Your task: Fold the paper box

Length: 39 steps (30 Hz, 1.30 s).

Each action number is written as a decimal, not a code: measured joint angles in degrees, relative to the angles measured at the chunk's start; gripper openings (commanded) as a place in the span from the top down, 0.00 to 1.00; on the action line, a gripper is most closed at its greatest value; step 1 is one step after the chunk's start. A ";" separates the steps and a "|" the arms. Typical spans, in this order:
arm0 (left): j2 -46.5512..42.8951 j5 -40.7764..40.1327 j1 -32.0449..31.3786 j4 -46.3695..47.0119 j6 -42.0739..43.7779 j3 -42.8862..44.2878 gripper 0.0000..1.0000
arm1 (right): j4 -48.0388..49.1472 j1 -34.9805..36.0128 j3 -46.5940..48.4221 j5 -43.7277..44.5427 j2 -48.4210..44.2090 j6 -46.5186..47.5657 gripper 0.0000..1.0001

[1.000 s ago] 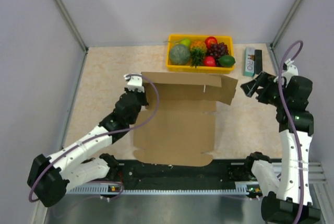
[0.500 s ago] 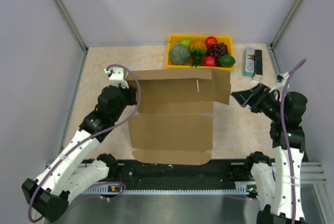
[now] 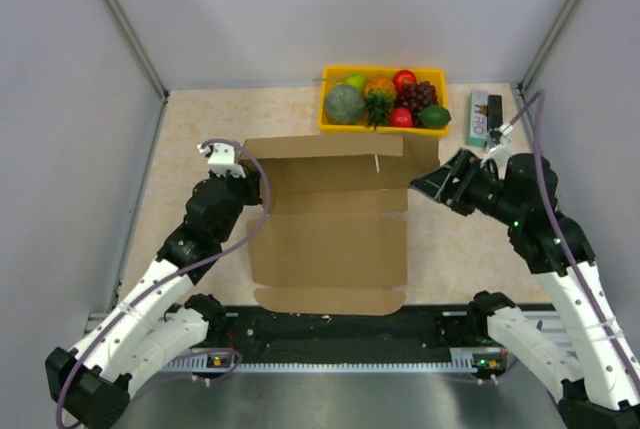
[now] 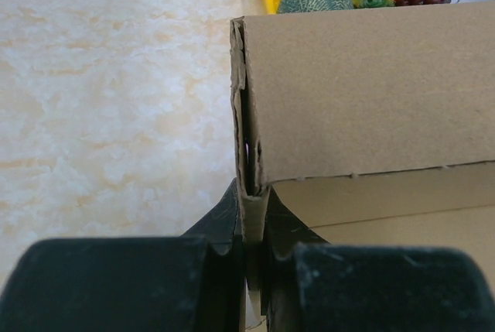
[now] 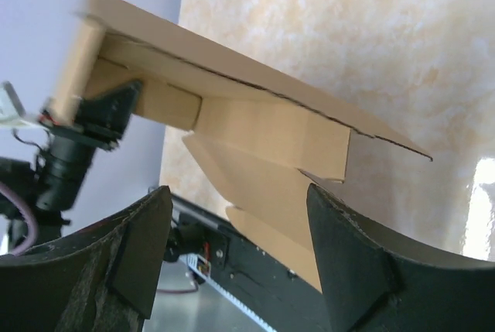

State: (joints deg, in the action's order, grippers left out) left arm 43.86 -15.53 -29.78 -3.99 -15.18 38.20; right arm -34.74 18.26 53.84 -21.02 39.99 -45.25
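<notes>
The paper box (image 3: 330, 239) is a brown corrugated cardboard sheet lying in the middle of the table, its far panel (image 3: 320, 164) raised upright. My left gripper (image 3: 250, 181) is shut on the box's left edge; in the left wrist view the doubled cardboard edge (image 4: 249, 115) is pinched between the fingers (image 4: 224, 216). My right gripper (image 3: 425, 185) is open at the box's right end, close to the raised right flap (image 3: 428, 161). In the right wrist view the box (image 5: 263, 127) lies ahead of the spread fingers (image 5: 147, 247), not between them.
A yellow tray (image 3: 326, 121) of fruit stands at the back just behind the box. A small green-white-black carton (image 3: 483, 116) lies to its right. Grey walls enclose the table on the left, right and back. A black rail (image 3: 340, 334) runs along the near edge.
My right arm has swung left, bringing its open gripper to the box's right end. The far panel stands more upright and the right flap still sticks out. My left gripper keeps its hold.
</notes>
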 measured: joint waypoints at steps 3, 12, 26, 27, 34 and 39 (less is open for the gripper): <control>-0.20 -0.81 0.02 2.34 0.55 -1.81 1.00 | -5.55 0.07 8.66 3.50 2.97 0.81 0.27; -0.24 -1.92 0.00 3.96 2.47 -2.47 1.00 | -17.86 16.68 39.45 13.09 19.08 9.79 0.23; -0.24 -2.36 -0.02 3.91 4.90 -2.47 1.00 | -30.73 27.23 54.45 28.41 40.98 10.69 0.23; -0.24 -2.36 -0.02 3.91 4.87 -2.47 1.00 | -30.88 27.23 54.38 28.57 40.87 10.36 0.23; -0.52 -2.34 -0.02 3.93 4.87 -2.78 1.00 | -23.41 26.32 45.97 25.94 38.86 4.90 0.24; -1.38 -2.34 0.00 3.69 4.90 -2.99 1.00 | -15.17 23.21 37.90 21.66 36.13 -1.64 0.32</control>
State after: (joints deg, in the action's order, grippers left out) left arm 42.48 -17.87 -29.78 -0.30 -10.28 35.20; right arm -49.91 41.47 91.74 0.64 76.12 -46.89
